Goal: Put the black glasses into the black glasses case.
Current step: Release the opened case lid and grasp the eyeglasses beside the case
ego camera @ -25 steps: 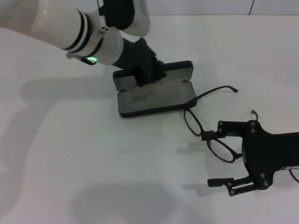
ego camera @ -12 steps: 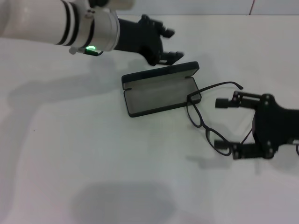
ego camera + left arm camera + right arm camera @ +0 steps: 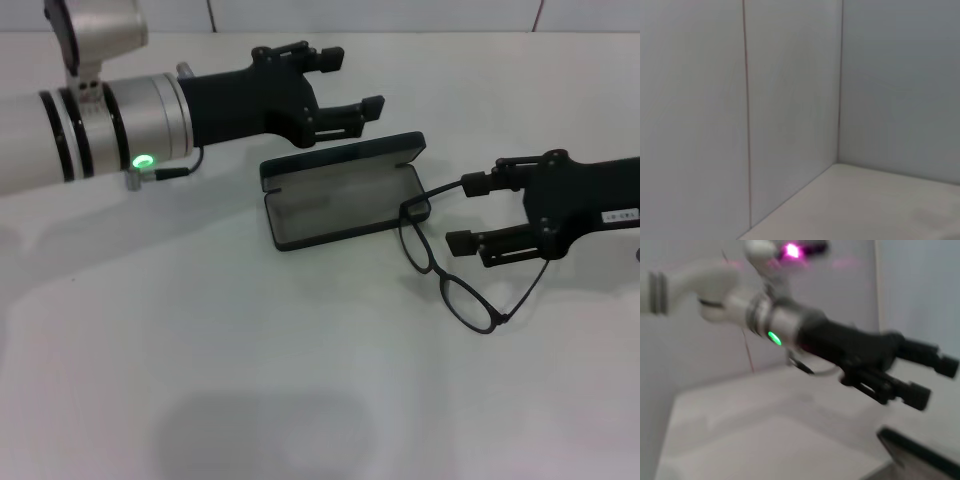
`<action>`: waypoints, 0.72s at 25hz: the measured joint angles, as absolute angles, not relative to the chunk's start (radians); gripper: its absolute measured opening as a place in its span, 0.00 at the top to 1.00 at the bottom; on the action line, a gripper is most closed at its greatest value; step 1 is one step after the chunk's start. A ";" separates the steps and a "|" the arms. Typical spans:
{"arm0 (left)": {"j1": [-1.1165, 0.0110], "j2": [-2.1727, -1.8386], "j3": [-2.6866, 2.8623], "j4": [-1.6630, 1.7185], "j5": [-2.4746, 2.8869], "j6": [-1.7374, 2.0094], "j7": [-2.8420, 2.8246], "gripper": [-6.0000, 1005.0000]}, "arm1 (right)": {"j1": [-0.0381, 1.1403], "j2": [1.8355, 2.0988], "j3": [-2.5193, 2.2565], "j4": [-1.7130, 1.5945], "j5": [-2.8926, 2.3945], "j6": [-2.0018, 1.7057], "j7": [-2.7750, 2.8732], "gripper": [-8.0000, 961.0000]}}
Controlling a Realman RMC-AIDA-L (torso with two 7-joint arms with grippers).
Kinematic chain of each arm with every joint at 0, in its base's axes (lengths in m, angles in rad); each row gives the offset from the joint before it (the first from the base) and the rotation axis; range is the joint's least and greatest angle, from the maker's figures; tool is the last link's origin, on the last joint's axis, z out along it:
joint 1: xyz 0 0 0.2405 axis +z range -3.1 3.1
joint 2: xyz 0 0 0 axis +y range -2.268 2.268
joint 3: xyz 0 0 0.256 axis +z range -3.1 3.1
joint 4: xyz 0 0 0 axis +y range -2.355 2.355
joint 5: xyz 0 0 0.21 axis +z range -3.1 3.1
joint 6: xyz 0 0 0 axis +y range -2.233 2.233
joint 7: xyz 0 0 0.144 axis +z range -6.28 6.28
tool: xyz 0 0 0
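- The glasses (image 3: pixel 445 262) lie on the white bench (image 3: pixel 300 380) just right of the case (image 3: pixel 340 190), their frame slanting from the case's right end toward the near right; one lens rim touches or overlaps the case's right corner, though which cannot be told
- One temple arm reaches from that corner toward the right hand (image 3: pixel 470 212), the other slants up from the frame's near end toward the same hand
- The case stands open on the bench, grey lining up, lid raised along its far edge
- The right hand hangs just right of the case, fingers spread, one finger above and one below the line of the upper temple arm; whether either touches the arm cannot be told
- The left hand (image 3: pixel 355 82) hovers just beyond the case's far edge, fingers apart and holding nothing, a green light showing on its wrist
- In the right wrist view the left hand (image 3: pixel 935 377) shows with fingers apart above a corner of the case (image 3: pixel 912 450)
- The left wrist view shows only pale wall panels (image 3: pixel 790 100) and part of the white bench top
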State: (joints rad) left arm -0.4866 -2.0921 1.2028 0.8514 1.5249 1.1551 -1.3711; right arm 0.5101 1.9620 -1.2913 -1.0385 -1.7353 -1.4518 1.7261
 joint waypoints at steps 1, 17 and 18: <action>-0.486 -2.091 1.201 0.827 1.505 1.165 -1.345 0.24 | 0.515 1.974 -1.293 -1.085 -1.793 -1.450 1.789 0.17; -0.497 -2.074 1.181 0.770 1.477 1.210 -1.257 0.21 | 0.629 2.025 -1.598 -1.261 -2.236 -1.308 2.365 0.18; -0.499 -2.072 1.182 0.770 1.477 1.211 -1.257 0.21 | 0.630 2.025 -1.600 -1.252 -2.236 -1.304 2.368 0.18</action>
